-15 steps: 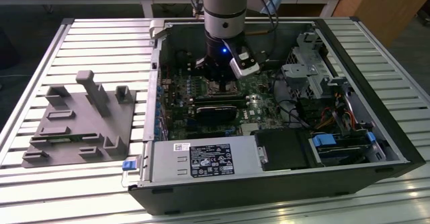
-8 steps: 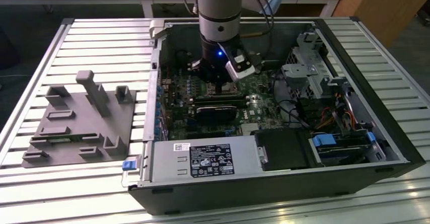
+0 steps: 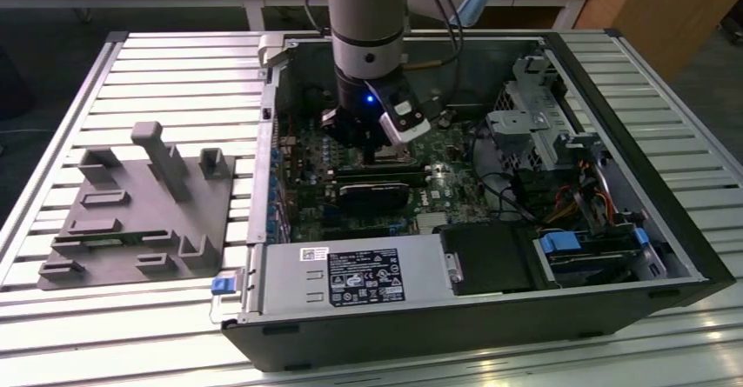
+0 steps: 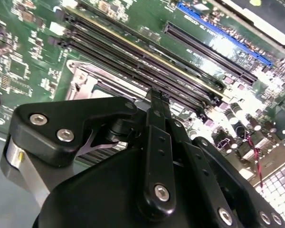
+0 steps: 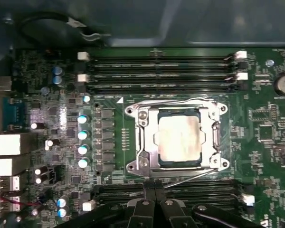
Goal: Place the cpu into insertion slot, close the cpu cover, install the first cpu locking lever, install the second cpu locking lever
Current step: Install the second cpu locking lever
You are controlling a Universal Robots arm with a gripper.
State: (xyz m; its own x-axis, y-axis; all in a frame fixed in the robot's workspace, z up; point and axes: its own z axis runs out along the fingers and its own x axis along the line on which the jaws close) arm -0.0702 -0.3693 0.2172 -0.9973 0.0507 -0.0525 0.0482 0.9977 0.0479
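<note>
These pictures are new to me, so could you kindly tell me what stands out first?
The arm reaching down into the open computer case dominates the exterior view, with a grey fixture block on the table at that view's left. In the first wrist view, the cpu sits in the insertion slot with its metal cover framing it, mid-motherboard. The end effector hovers beside the socket, fingers together.

Gripper [image 5: 153, 199] low inside open pc case [image 3: 650, 230], fingertips together over memory slots [image 5: 161, 192] just beside insertion slot [image 5: 178, 137]. Straight ahead of tips: cpu [image 5: 179, 137] seated, metal cover [image 5: 145, 137] down round it, lever wire [image 5: 190, 178] lying slantwise betw. tips and socket. Beyond socket: more long slots [image 5: 161, 71], then case wall w/ looped cable [image 5: 61, 23]. Open room straight above socket.
</note>
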